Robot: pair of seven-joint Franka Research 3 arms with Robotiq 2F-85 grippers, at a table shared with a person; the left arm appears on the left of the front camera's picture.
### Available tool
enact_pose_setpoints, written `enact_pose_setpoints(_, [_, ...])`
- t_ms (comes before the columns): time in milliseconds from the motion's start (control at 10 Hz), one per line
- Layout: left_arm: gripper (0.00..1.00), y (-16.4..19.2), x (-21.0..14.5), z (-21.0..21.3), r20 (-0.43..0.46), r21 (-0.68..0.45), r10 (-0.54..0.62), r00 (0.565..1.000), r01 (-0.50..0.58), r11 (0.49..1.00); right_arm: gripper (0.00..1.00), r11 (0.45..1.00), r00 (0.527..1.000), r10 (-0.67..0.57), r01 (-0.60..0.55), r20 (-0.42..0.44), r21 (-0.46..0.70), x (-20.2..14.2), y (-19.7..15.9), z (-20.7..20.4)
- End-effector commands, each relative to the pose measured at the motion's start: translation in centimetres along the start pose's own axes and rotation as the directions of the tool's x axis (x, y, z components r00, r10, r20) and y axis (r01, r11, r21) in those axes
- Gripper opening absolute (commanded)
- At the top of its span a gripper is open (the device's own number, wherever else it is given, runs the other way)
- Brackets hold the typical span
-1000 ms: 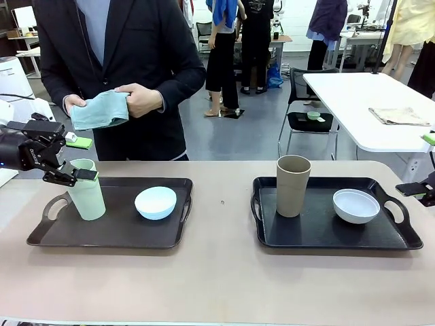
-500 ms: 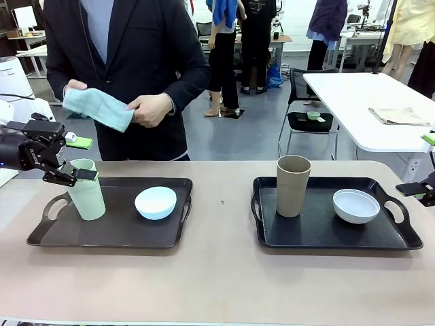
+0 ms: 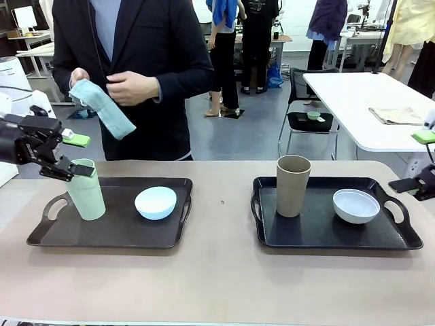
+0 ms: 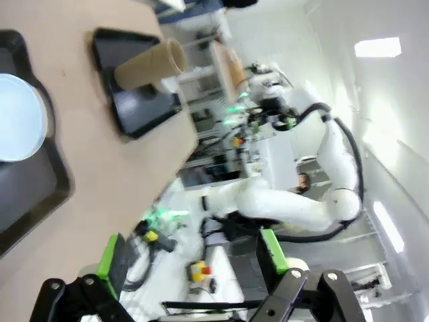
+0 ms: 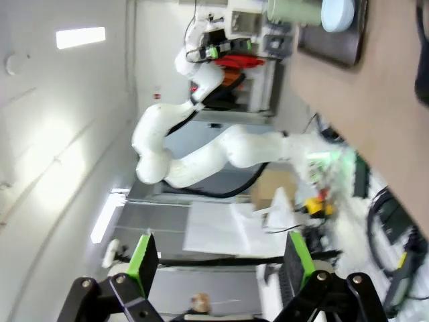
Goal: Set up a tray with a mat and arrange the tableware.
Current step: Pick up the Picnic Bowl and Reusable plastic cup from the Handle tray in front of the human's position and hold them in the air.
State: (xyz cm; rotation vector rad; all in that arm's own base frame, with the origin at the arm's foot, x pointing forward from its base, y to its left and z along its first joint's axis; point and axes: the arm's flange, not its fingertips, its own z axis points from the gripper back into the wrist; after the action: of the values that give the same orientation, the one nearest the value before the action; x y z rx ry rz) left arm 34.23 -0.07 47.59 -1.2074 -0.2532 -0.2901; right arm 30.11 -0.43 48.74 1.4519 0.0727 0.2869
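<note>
On the left tray (image 3: 109, 231) stand a pale green cup (image 3: 88, 195) and a light blue bowl (image 3: 155, 202). The right tray (image 3: 326, 234) carries a brown-tan cup (image 3: 293, 185) and a white bowl (image 3: 356, 206). My left gripper (image 3: 79, 156) hangs open just above and left of the green cup's rim, one fingertip close to it. Beyond the right tray's far handle, my right gripper (image 3: 414, 161) is open and holds nothing. Across the table a person holds a teal cloth mat (image 3: 102, 105) in both hands. In the left wrist view the open gripper (image 4: 191, 258) looks towards the brown-tan cup (image 4: 151, 64).
The tan table (image 3: 217, 285) has free room between the two trays and along its near edge. A white table (image 3: 367, 109) and a chair (image 3: 309, 119) stand behind on the right. Other people stand far back.
The person has turned the still-folded cloth to slant down and now holds it hanging from the hands. Both grippers have risen slightly and stay open.
</note>
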Motion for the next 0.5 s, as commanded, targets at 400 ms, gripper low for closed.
enact_pose_setpoints(400, [1.0, -6.9, 4.8, 11.5, -0.092, 0.698, 0.218, 0.972, -0.093, 0.71, 1.0, 0.716, 0.815, 0.568, -0.556, -0.109, -0.423, 9.4, 12.9, -14.1])
